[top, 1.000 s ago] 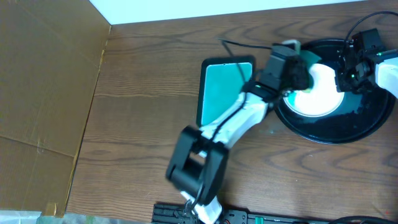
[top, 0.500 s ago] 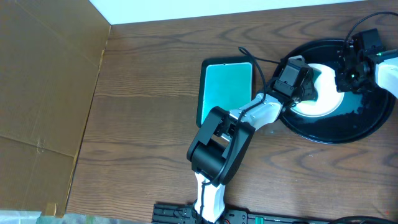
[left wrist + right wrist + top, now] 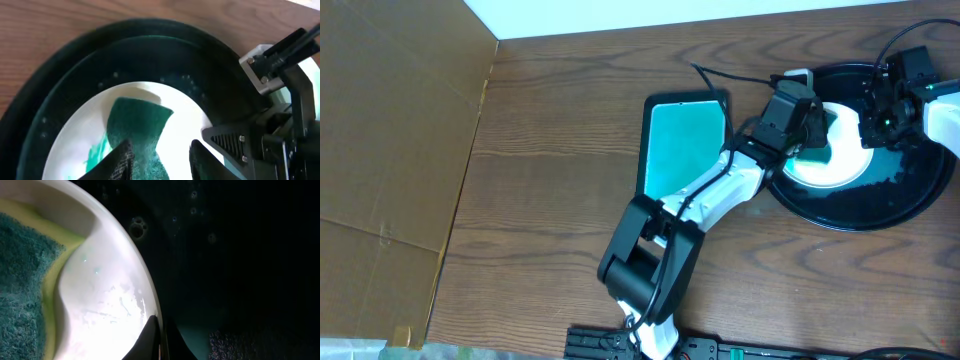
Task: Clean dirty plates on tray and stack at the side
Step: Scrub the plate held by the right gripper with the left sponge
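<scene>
1. Looking in from the near edge, I see the teal dish (image 3: 685, 145) mid-table, its long axis running near to far.
2. My left gripper (image 3: 161, 155) is clamped on a green sponge (image 3: 137, 122), which points away from the fingers.
3. The sponge rests on the plate (image 3: 187, 117), face up in the tray (image 3: 70, 60) at the far right corner.
4. The right gripper (image 3: 159, 339) pinches the plate's rim.

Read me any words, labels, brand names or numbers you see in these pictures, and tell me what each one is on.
None: no word, label, brand or number can be read on the plate, the tray, the sponge, the teal dish or the table.
</scene>
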### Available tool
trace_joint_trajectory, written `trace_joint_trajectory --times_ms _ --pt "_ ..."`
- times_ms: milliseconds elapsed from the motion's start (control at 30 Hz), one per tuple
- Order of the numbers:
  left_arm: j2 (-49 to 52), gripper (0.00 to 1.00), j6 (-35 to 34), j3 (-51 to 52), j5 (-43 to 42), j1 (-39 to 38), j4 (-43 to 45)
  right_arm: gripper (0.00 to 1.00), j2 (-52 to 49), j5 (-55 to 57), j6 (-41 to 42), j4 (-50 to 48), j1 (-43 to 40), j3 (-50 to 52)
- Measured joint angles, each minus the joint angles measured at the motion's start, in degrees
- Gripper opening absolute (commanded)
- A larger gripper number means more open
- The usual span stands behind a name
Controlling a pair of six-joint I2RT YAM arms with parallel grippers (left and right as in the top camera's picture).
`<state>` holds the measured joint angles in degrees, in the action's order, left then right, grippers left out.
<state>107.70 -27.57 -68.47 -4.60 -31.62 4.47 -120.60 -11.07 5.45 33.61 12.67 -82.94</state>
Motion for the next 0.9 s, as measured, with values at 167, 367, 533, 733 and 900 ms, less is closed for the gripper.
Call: trace_joint_trajectory --times_ms 167,367,533,733,900 --pt "1.4 0.36 0.6 0.0 0.1 -0.2 -0.9 0.01 0.0 0.0 0.0 0.0 0.0 0.0" --pt "4.8 0.33 3.9 0.0 0.3 -1.0 -0.6 0.02 0.0 0.0 0.0 0.0 0.0 0.0" --pt "6.7 0.31 7.5 0.0 0.5 -1.6 -0.4 0.01 0.0 0.0 0.0 0.0 0.0 0.0" --pt "7.3 0.24 8.9 0.0 1.2 -1.6 -0.4 0.01 0.0 0.0 0.0 0.0 0.0 0.0" --pt "7.4 0.24 9.4 0.0 1.6 -1.6 -0.5 0.02 0.0 0.0 0.0 0.0 0.0 0.0"
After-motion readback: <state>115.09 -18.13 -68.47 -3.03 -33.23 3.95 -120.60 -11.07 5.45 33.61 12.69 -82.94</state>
